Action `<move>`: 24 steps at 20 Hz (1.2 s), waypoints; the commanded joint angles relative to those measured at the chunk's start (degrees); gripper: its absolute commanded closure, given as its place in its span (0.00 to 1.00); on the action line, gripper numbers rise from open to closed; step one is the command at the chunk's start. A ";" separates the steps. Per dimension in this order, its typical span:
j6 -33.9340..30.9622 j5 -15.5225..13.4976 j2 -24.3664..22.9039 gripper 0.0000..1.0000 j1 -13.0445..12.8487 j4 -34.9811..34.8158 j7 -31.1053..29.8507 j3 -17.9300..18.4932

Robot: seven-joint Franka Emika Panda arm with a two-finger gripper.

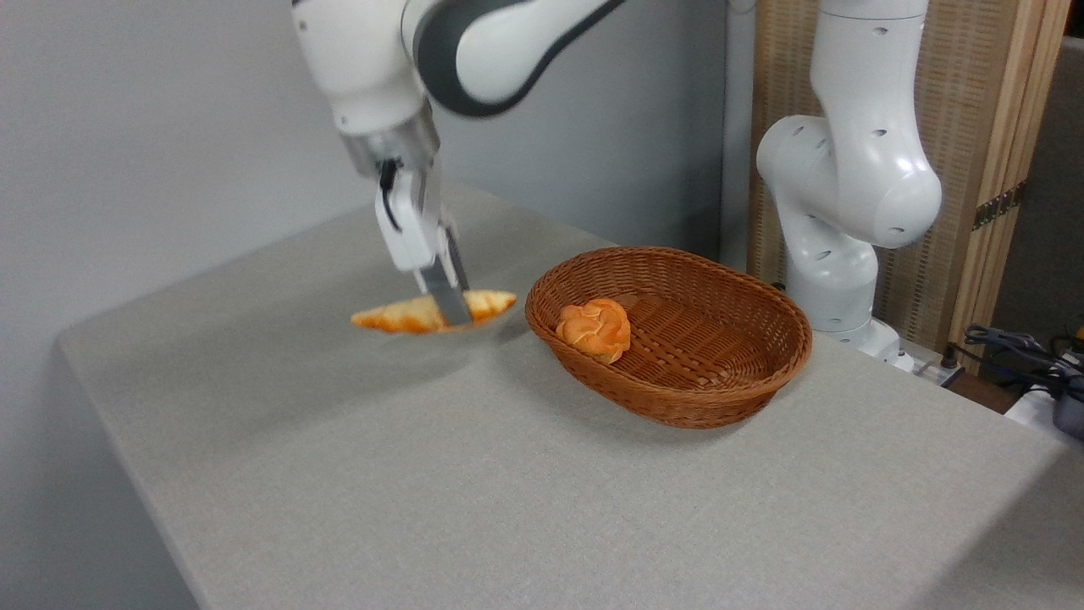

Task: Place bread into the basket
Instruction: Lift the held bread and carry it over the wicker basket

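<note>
The bread [398, 315] is a long, flat, golden loaf with pointed ends, held in the air just left of the basket [720, 288]. My gripper [453, 312] comes down from above onto the loaf's middle, its fingers shut on it. The loaf hangs above the table. The basket is an oval reddish-brown wicker one, standing right of centre on the table.
A small round orange bun [595, 329] lies inside the basket at its left end. The arm's white base [834, 280] stands behind the basket at the right. Cables [1016, 347] lie off the table's far right. The grey tablecloth [423, 474] covers the table.
</note>
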 commanded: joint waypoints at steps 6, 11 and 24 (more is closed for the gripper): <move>-20.81 -0.29 -9.30 0.76 -0.04 0.10 1.77 7.34; -29.18 1.55 -9.75 0.22 -0.04 -2.53 9.83 10.77; -28.92 7.00 -9.13 0.00 -0.22 -7.46 27.88 10.78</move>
